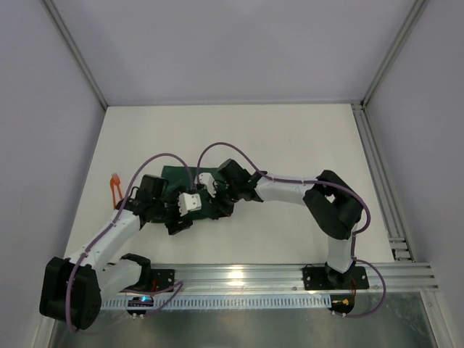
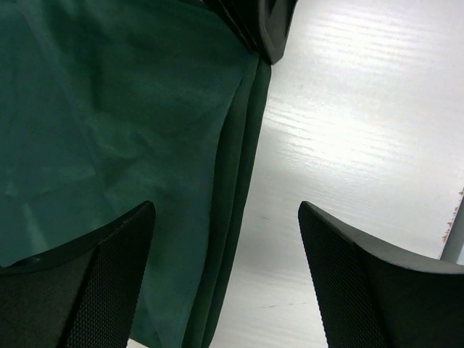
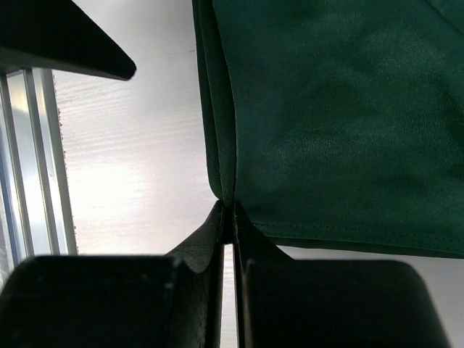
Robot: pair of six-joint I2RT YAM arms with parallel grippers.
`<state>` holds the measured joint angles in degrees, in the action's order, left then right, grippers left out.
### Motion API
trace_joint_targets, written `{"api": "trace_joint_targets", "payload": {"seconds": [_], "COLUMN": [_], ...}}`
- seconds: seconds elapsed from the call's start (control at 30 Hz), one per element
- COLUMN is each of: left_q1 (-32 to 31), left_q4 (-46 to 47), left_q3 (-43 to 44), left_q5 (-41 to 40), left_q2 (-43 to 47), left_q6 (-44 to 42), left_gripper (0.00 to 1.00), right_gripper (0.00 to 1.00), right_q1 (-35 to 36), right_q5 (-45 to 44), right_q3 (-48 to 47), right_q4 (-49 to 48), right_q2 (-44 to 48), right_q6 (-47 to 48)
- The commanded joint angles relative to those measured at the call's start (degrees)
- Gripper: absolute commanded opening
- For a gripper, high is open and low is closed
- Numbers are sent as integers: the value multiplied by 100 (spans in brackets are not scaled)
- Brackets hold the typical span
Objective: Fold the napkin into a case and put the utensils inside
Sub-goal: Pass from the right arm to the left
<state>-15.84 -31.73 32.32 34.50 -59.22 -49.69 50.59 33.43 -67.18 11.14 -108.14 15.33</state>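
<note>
We see the orange utensils (image 1: 114, 190) well left of the left jaws, not tucked in yet. The left jaws stand wide open over the folded edge of the green napkin (image 2: 109, 130). The right jaws pinch that edge tight. The arms (image 1: 290, 190) hide most of the cloth, so we cannot tell if the case is done.

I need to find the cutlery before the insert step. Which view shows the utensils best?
Top external. It is the only view with the utensils in it: a small orange shape on the table, left of the napkin. It is too small to count pieces. Both wrist views show only napkin and table, no utensils.
</note>
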Motion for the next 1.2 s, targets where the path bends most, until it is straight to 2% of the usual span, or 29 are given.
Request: {"api": "trace_joint_targets", "payload": {"seconds": [0.0, 0.17, 0.3, 0.4, 0.5, 0.53, 0.77, 0.8, 0.93, 1.03, 1.13, 1.17], "left_q1": [-218, -446, -543, -614, -631, -631, -631, -631, -631, -631, -631, -631], "left_q4": [631, 1527, 1793, 1740, 1810, 1810, 1380, 1319, 950, 835, 695, 651], "left_q3": [-207, -673, -806, -911, -1060, -1078, -850, -815, -613, -516, -375, -288], "left_q5": [-390, -778, -998, -1314, -1621, -1648, -1517, -1438, -1350, -1376, -1367, -1367], "left_q2": [-54, -186, -151, -186, -283, -257, -169, -169, -169, -186, -230, -256], "left_q6": [-383, -471, -515, -848, -1042, -1025, -674, -647, -489, -384, -261, -226], "left_gripper": [85, 85, 79, 71, 57, 48, 14, 1, 0, 0, 0, 0], "right_gripper": [4, 4, 4, 4, 4, 4, 4, 4, 20, 47, 54, 60], "right_q1": [-31, -58, -58, -93, -111, -111, -111, -111, -119, -146, -163, -172], "right_q5": [296, 383, 427, 489, 533, 533, 559, 568, 419, 235, -45, -160], "right_q3": [-129, -103, -68, -67, -102, -103, 2, 20, 152, 318, 451, 573], "right_q4": [-296, -366, -419, -428, -376, -349, -261, -270, -366, -349, -270, -244], "right_q2": [109, 73, 82, 65, 56, 56, 91, 126, 319, 635, 1136, 1276], "right_q6": [-153, -206, -224, -224, -206, -171, -39, -30, -13, 57, 233, 277]}}
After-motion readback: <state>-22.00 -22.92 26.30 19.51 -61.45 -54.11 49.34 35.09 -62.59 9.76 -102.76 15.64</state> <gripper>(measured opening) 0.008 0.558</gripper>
